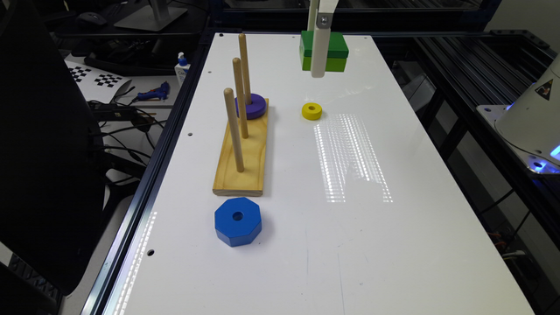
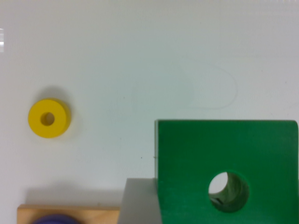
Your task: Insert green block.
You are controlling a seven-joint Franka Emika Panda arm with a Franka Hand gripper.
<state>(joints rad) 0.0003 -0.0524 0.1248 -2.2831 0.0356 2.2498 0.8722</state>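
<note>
Hanging above the far end of the white tabletop (image 1: 393, 245), the chunky square wooden green block (image 1: 324, 51), dark green on top with lime green sides and a round centre hole, is pinched by the white gripper (image 1: 318, 57), one pale finger (image 1: 319, 52) crossing its near face in the exterior view. In the wrist view the same block (image 2: 224, 163) sits close to the camera, with a grey finger (image 2: 138, 200) pressed against one edge. A small yellow ring (image 1: 312, 111) lies flat on the table below the block, well apart from it. Toward the exterior view's left stands a light wooden base board (image 1: 243, 162) carrying three upright wooden pegs (image 1: 234, 129); a purple ring (image 1: 253, 106) rests around the farthest peg. A blue octagonal block (image 1: 238, 221) with a centre hole lies on the table just beyond the board's near end.
</note>
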